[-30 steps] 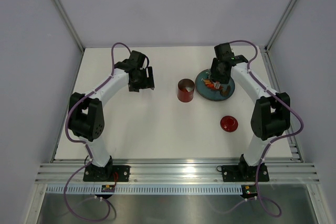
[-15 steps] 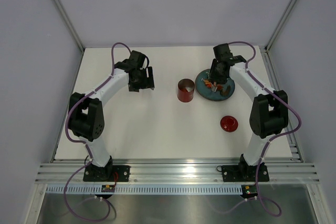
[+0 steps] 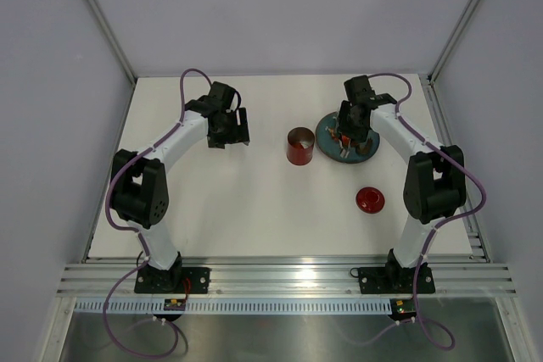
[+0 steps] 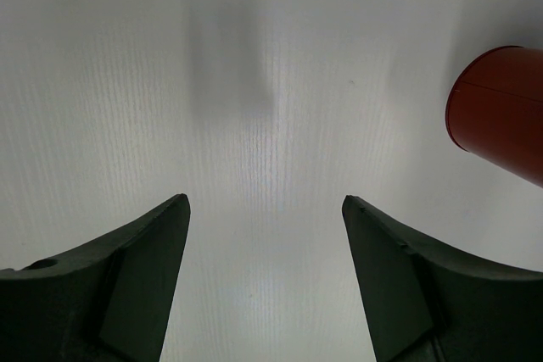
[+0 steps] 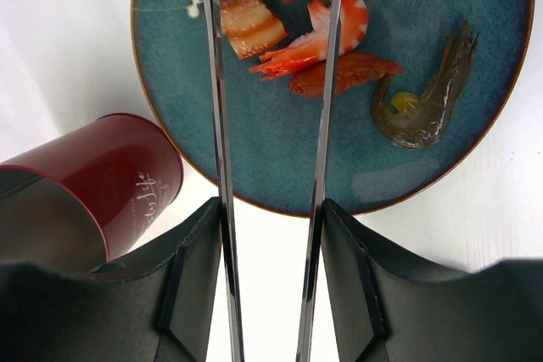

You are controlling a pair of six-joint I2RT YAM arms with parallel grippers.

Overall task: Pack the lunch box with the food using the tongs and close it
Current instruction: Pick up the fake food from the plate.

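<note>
Starting with the overhead view, the white worktop [image 3: 254, 209] is seen enclosed by pale grey walls [image 3: 280, 14]. The left tool [image 3: 229, 139] is held above bare surface on the left, well apart from everything. The lunch box [image 3: 299, 146] is stood upright near the middle with its mouth open, just beside the blue-grey plate [image 3: 329, 146]. The right tool [image 3: 349, 131] is poised over that plate, and what lies beneath it is hidden here. The red lid [image 3: 370, 200] is laid flat nearer the arm bases, apart from the can.

From the left wrist, the fingers [image 4: 127, 277] are shown spread wide with nothing between them. Only worktop and a red side of the lunch box at the right edge are caught.

From the right wrist, what the overhead view conceals is revealed. The tongs [image 5: 217, 125] are clamped between the tool's fingers, with their two arms run out over the plate. The food [image 5: 310, 36], in orange-red pieces, is seen between and under those arms. A dark prawn [image 5: 424, 99] is set outside them, to the right. The tips are cut off by the upper edge, so whether anything is pinched cannot be told.
</note>
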